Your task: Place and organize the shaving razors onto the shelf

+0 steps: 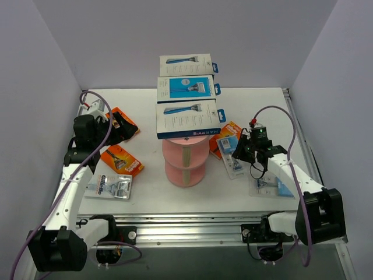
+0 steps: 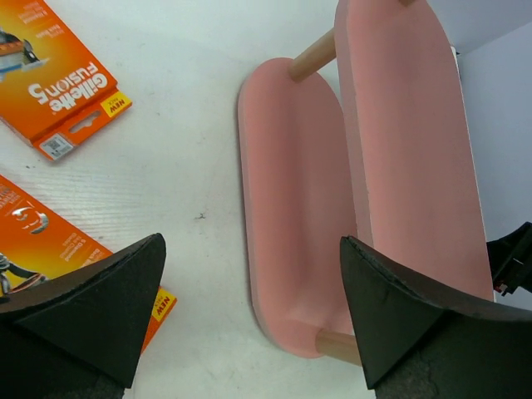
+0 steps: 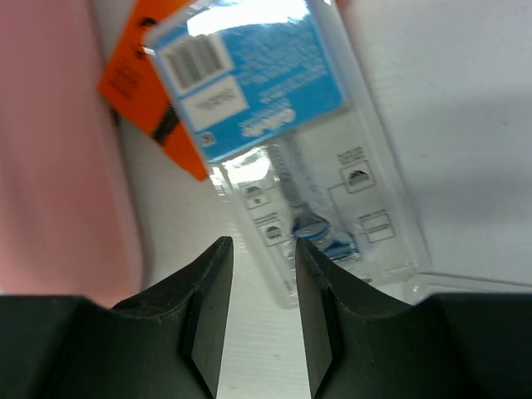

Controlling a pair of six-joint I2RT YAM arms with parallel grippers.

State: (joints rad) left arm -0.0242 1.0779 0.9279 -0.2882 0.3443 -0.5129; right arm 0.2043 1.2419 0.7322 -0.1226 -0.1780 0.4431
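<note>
Shelf (image 1: 185, 170), top tier hidden under boxes (image 1: 187, 119)

The left gripper (image 2: 251, 249) fills the bottom of the frame, its two dark fingers (image 2: 91, 307) spread wide with nothing between them. Beyond the gap, from centre to right, is the pink shelf (image 2: 299, 208), two long tiers joined by beige posts (image 2: 313, 55). On the white counter (image 2: 183, 150), an orange razor pack (image 2: 58, 83) sits upper left. A second orange pack (image 2: 37, 237) at the left edge is partly hidden behind the left finger.
</note>
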